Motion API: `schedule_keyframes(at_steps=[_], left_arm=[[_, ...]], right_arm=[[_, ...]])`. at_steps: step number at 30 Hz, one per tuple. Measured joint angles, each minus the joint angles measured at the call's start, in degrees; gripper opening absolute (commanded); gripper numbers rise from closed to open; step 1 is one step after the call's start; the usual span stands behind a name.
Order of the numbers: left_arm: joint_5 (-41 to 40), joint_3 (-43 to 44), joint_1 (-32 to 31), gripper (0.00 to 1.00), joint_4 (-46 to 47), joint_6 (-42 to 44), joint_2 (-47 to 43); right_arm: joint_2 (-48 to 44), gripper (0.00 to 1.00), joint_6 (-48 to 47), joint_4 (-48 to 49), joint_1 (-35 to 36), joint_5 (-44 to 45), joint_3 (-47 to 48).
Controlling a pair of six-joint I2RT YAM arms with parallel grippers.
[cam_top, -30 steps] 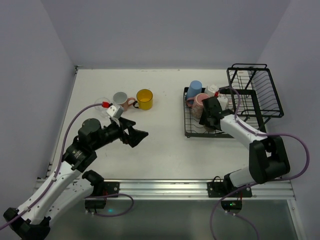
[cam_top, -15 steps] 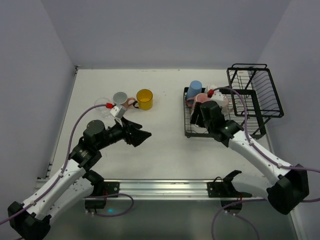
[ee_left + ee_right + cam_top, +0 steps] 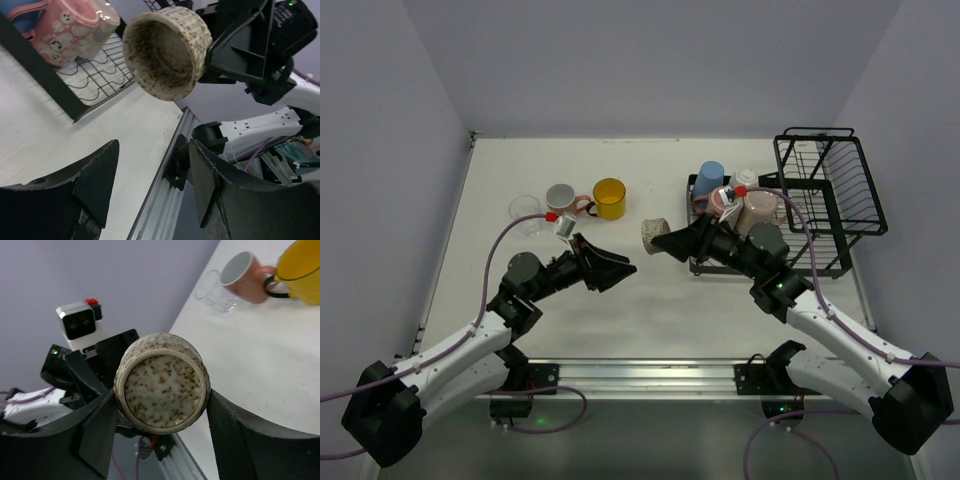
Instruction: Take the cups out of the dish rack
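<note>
**Beige cup held out between the two arms**

A beige cup [image 3: 651, 233] is gripped by the right gripper [image 3: 672, 241] and held on its side above the table [image 3: 650, 160], just left of the rack [image 3: 840, 232]. In the right wrist view the cup's speckled base is seen between the two fingers, which are pressed against its ribbed wall. The cup's mouth is turned toward the left gripper [image 3: 611, 268].

The left gripper's jaws are seen standing apart, with nothing between them. Its fingertips are pointed at the cup and are kept near it without touching. In the left wrist view the cup's open mouth is seen beyond the fingertips, with the right gripper's black fingers behind it.

On the rack's flat tray [image 3: 47, 75] a pink mug [image 3: 725, 200], a blue cup [image 3: 711, 176] and a pale cup [image 3: 760, 208] are crowded together at the far end.

Three cups are set on the table at the far left, well apart from the rack: a clear glass [image 3: 525, 208], a pink mug with a grey inside [image 3: 560, 196] and a yellow mug [image 3: 609, 198]. The pink and yellow mugs are placed just beside each other.
</note>
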Motion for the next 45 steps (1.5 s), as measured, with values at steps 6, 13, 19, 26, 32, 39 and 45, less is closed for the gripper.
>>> schedule_keyframes(at_steps=[6, 13, 19, 26, 32, 39, 45], left_arm=[[-0.66, 0.0, -3.41, 0.61, 5.92, -1.36, 1.7], [-1.51, 0.02, -4.46, 0.59, 7.87, -1.33, 1.55], [-1.95, 0.13, -4.52, 0.57, 7.93, -0.9, 0.74], [-1.64, 1.44, -4.81, 0.44, 8.22, -0.83, 2.78], [-1.22, 2.03, -5.05, 0.08, 9.46, -0.61, 3.19], [-4.11, 2.23, -5.53, 0.0, 6.75, 1.49, 0.68], [-19.26, 9.2, -5.51, 0.0, -14.82, 6.95, -1.36]], right_arm=[[3.26, 0.29, 6.32, 10.45, 1.16, -7.28, -1.7], [3.23, 0.29, 9.2, 13.33, 1.77, -8.55, -4.81], [3.74, 0.29, 9.51, 13.49, 2.84, -8.57, -5.07], [7.69, 0.27, 11.56, 16.2, 4.68, -8.66, -5.09], [10.51, 0.29, 15.23, 21.59, 5.11, -9.07, -5.09], [11.78, 0.99, 18.08, 25.42, 5.38, -9.53, -5.57], [6.14, 0.99, 14.86, 19.91, 5.7, -8.02, -5.77]])
